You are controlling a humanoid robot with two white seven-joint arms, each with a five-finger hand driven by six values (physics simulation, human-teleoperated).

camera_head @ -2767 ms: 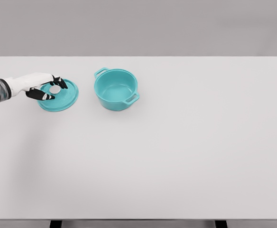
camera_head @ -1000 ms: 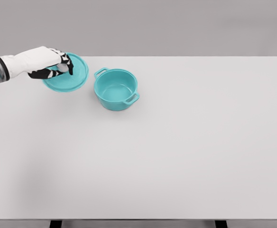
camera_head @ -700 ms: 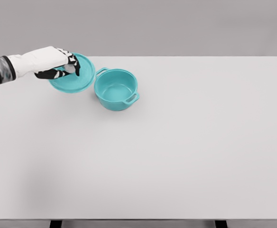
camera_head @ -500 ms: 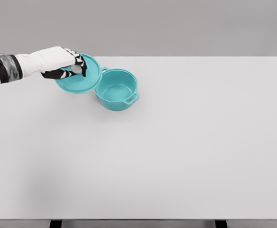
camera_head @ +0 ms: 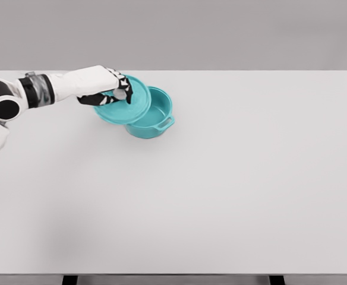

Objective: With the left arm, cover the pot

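- You have the left robot hand [camera_head: 111, 89] closed on the knob of the teal lid [camera_head: 123, 100], fingers pinched around it from above, and the lid hangs in the air beneath that grip.
- The lid sits tilted, its far edge higher, and it overlaps the left part of the teal pot [camera_head: 152, 116], which lies just to the right of the robot hand and a little nearer to you. The pot's right rim and its front handle are in the clear.
- The pot stands on the white bench [camera_head: 233, 178], open, so the covering is not yet done. I judge you about midway through the carry-over.
- Watch the tilt: if you lower now, the near edge of the lid will likely strike the pot's left rim first and shove the pot sideways, or leave the lid propped at an angle.
- The lid is not centred; released here it would probably slide off to the robot hand's side.
- The grip is only on a small knob, so a knock on the rim could twist the lid loose.
- The right arm does not show.
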